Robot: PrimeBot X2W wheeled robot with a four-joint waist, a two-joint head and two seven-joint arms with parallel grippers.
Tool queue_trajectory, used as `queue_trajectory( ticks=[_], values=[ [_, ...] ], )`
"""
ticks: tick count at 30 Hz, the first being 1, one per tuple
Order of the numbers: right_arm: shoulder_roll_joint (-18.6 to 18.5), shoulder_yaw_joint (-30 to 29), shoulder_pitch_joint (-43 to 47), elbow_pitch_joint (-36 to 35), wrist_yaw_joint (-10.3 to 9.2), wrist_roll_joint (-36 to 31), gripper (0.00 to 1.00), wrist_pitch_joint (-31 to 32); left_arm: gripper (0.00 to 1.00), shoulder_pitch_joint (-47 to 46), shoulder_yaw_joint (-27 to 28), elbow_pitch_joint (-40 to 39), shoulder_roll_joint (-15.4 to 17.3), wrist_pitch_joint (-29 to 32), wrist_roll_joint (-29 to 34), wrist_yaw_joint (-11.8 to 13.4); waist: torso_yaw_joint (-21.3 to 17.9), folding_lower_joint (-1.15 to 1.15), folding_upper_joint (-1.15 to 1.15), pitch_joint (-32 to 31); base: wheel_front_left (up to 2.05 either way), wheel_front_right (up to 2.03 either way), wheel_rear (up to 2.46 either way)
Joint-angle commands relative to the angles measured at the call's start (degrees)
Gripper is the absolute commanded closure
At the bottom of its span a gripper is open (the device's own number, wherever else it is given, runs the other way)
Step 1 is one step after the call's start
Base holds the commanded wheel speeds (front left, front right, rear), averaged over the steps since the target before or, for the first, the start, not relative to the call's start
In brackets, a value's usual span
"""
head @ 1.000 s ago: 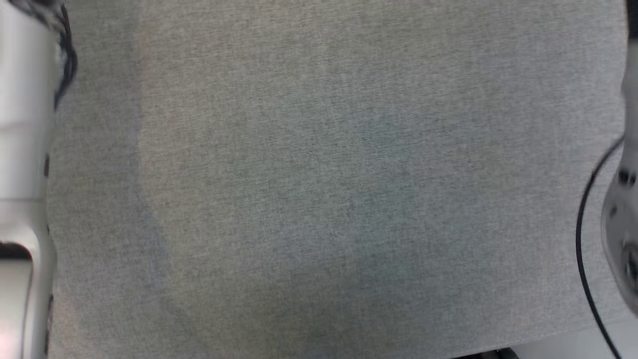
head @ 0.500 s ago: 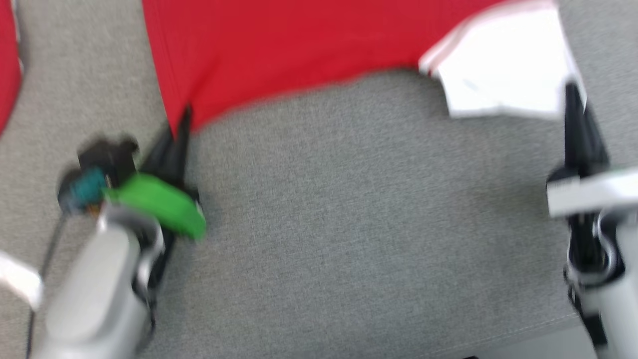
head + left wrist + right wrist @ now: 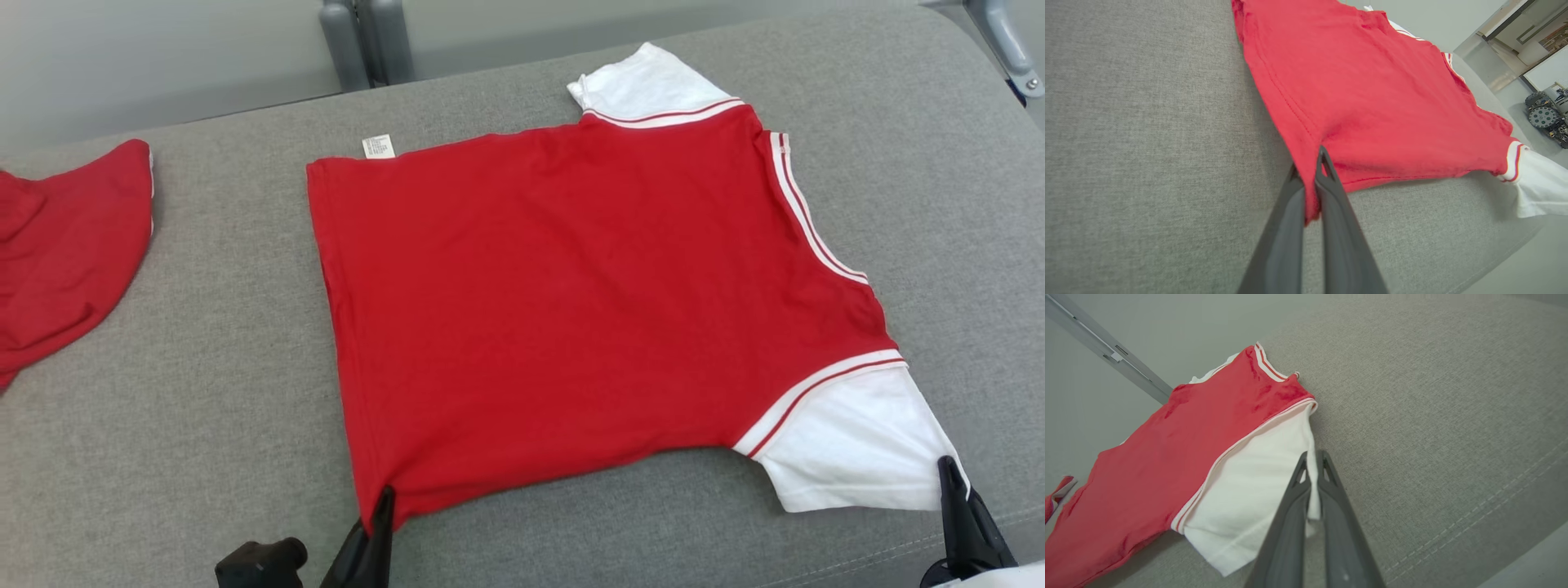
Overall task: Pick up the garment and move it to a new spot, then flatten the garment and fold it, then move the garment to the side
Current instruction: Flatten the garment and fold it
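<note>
Red spare cloth [image 3: 65, 245] lies far left on the grey cushion [image 3: 204, 408]; ignore it. Your left gripper [image 3: 384, 495] is clamped on the hem corner of the garment [image 3: 571, 302], which lies spread flat mid-cushion. Your right gripper [image 3: 948, 469] pinches its white sleeve [image 3: 857, 441]. Flattening looks done; folding next needs both corners lifted together.

No legible text. White tag [image 3: 378, 146] at the garment [image 3: 571, 286] edge, upper left of centre: print too small to read.
</note>
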Motion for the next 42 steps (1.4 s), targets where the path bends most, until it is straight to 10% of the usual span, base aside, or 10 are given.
queue_trajectory(
  ticks=[1, 23, 38, 39, 41, 42],
  values=[
    [-0.2, -0.3, -0.9, -0.8, -0.02, -0.4, 1.0, 0.7, 1.0, 0.1, -0.2, -0.4, -0.3, 0.6, -0.6, 0.2, 0.8, 0.01, 0.0, -0.3, 0.0, 0.0, 0.0],
    [-8.8, 1.8, -30.1, 2.6, 0.0, -7.2, 1.0, 22.7, 1.0, -26.8, -1.3, 3.7, 0.7, 23.0, -2.0, 0.0, 6.4, 0.01, 0.0, 7.1, 0.0, 0.0, 0.0],
    [-11.4, 4.8, -44.2, 10.9, -0.01, -10.7, 1.0, 23.4, 1.0, -38.0, -2.8, 14.2, -2.4, 25.4, -2.3, -2.7, 8.2, 0.01, 0.0, 10.6, 0.0, 0.0, 0.0],
    [-11.5, 4.8, -44.6, 11.3, -0.01, -10.8, 1.0, 23.4, 0.97, -38.4, -2.9, 14.7, -2.7, 25.5, -2.4, -2.8, 8.3, 0.01, 0.0, 10.6, 0.0, 0.0, 0.0],
    [-11.4, 5.0, -45.1, 12.4, -0.01, -10.8, 1.0, 23.9, 0.42, -38.9, -3.2, 15.5, -3.3, 25.8, -2.9, -3.4, 8.5, 0.01, 0.0, 10.6, 0.0, 0.0, 0.0],
    [-11.4, 5.3, -45.2, 12.7, -0.01, -11.0, 0.5, 24.1, 0.0, -39.2, -3.3, 16.0, -3.5, 25.6, -3.1, -3.8, 8.6, 0.01, 0.0, 10.5, 0.0, 0.0, 0.0]
  ],
)
